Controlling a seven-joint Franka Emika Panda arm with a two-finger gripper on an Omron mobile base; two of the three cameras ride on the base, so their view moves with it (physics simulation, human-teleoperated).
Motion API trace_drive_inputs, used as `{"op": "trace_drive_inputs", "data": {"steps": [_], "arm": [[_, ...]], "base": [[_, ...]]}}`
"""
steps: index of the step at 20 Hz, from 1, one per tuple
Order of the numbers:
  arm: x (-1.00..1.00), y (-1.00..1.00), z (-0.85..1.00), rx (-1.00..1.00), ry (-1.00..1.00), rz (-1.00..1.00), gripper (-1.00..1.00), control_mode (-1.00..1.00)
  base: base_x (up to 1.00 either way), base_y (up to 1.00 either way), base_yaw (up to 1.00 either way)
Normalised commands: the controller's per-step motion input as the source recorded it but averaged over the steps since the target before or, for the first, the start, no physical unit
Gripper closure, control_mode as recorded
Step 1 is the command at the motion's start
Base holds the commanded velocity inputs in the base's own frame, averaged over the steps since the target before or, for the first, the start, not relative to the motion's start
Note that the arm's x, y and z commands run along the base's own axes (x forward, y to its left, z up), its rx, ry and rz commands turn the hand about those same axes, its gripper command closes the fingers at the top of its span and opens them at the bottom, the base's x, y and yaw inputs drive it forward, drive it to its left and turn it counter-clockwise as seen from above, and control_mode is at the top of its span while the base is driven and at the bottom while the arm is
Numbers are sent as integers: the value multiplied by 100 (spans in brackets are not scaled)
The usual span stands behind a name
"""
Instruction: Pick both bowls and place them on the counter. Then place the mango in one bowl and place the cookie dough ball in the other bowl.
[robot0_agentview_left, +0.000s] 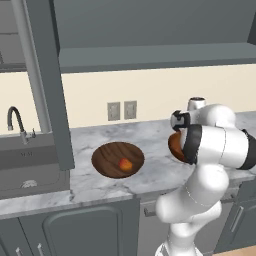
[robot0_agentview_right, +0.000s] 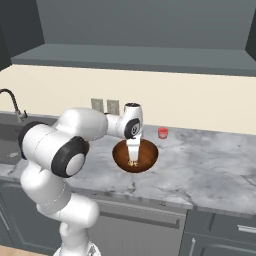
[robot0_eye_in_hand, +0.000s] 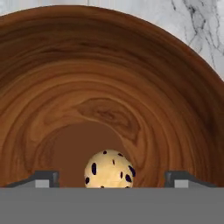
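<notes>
Gripper (robot0_eye_in_hand: 112, 180) hangs with fingers spread wide inside the reddish-brown bowl (robot0_agentview_right: 148, 161) on the counter (robot0_agentview_right: 210, 170), cookie dough ball (robot0_eye_in_hand: 109, 169) loose between them, so lifting carelessly may nudge the ball or tip the bowl.

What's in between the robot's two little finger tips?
The cookie dough ball, seen in the hand view. It sits in the reddish-brown bowl, with a gap to each of the fingertips.
</notes>
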Motion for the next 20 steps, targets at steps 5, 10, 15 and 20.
{"op": "trace_drive_inputs", "data": {"steps": [5, 10, 15, 20], "arm": [[-6, 0, 58, 0, -1, 0, -100, -100], [-22, 0, 50, 0, -1, -1, -100, -100], [-81, -4, 0, 2, 0, -5, -100, -100], [-75, -1, 11, 0, -4, -5, -100, -100]], "base": [[0, 0, 0], [0, 0, 0], [0, 0, 0], [0, 0, 0]]}}
